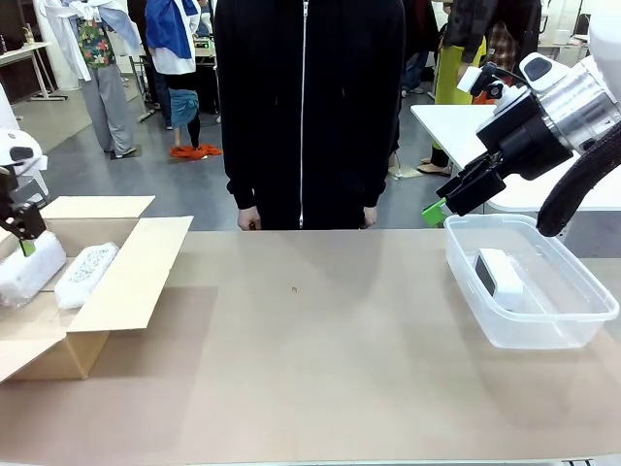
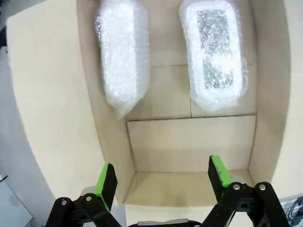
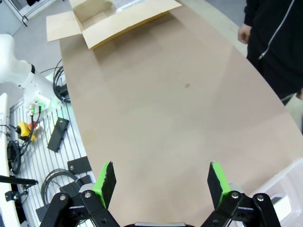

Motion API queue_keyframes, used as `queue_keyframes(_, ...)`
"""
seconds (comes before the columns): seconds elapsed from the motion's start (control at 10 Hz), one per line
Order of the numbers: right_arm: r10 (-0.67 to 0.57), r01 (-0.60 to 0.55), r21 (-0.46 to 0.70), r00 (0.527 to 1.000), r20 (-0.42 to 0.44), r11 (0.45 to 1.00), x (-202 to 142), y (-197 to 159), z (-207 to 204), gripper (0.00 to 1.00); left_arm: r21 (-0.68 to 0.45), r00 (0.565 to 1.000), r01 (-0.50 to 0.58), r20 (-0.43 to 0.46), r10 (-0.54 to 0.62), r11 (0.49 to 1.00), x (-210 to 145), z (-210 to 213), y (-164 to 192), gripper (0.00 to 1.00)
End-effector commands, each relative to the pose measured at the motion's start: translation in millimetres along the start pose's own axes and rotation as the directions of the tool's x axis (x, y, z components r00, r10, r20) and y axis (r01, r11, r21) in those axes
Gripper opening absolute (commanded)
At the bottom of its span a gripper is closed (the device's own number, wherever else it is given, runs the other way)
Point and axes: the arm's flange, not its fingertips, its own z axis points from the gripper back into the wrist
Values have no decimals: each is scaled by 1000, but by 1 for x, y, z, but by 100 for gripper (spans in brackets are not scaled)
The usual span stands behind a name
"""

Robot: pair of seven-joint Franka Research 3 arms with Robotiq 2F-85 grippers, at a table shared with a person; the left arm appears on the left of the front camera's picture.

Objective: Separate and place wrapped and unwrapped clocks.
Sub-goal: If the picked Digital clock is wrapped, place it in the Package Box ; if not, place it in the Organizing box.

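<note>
- I see both wrapped clocks (image 2: 122, 56) (image 2: 215, 54) lying side by side in the cardboard box (image 1: 126, 282)
- My left gripper (image 2: 162, 176) hangs over them, jaws wide, empty
- Bare clock (image 1: 498, 275) sits in the clear tub (image 1: 543, 325)
- Right gripper (image 3: 162, 179) wide apart, holding nothing

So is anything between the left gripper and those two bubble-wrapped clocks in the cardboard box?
Nothing visible. The left gripper hangs open above the cardboard box, and both wrapped clocks lie uncovered on its floor ahead of the fingers.
</note>
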Motion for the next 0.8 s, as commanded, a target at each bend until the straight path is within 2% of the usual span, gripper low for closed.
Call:
queue_keyframes(0.0, 0, 0, 0, 1000, -15, 1000, -1, -1, 0, 100, -48, 999, 36, 22, -35, 998, -15, 18, 8, 100)
queue_keyframes(0.4, 0, 0, 0, 1000, -15, 1000, -1, -1, 0, 100, -151, 992, 23, 125, -4, 988, -45, 49, 20, 100)
queue_keyframes(0.6, 0, 0, 0, 1000, -15, 1000, -1, -1, 0, 100, -149, 996, 34, 83, -22, 988, -36, 42, 20, 100)
queue_keyframes(0.7, 0, 0, 0, 1000, -15, 1000, -1, -1, 0, 100, -118, 995, -5, 99, 17, 993, -40, 55, 20, 100)
